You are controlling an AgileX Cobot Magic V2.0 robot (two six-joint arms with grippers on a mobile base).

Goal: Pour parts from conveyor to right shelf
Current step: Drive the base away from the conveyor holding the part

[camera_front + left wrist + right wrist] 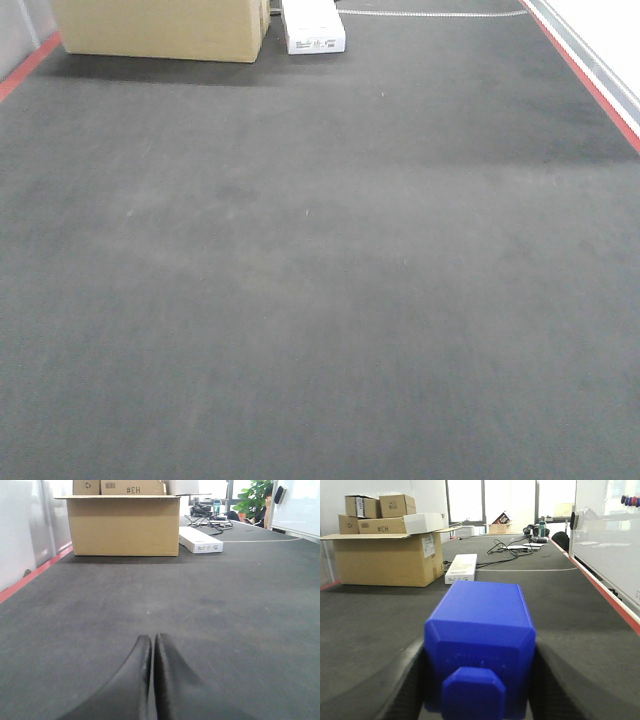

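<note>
Gripping the part [480, 630] between the right gripper [480, 690] jaws, knob on the near face, well above the belt [590, 630]. Holding the left gripper [152, 647] clenched on nothing, well above the belt. Seeing no shelf yet. Risking a slip or twist on a fast swing right, given smooth plastic faces

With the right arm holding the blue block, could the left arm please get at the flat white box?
Probably yes: the belt between the shut left end effector and the white box lies bare, with the cardboard carton off to one side. Its range I cannot judge.
</note>
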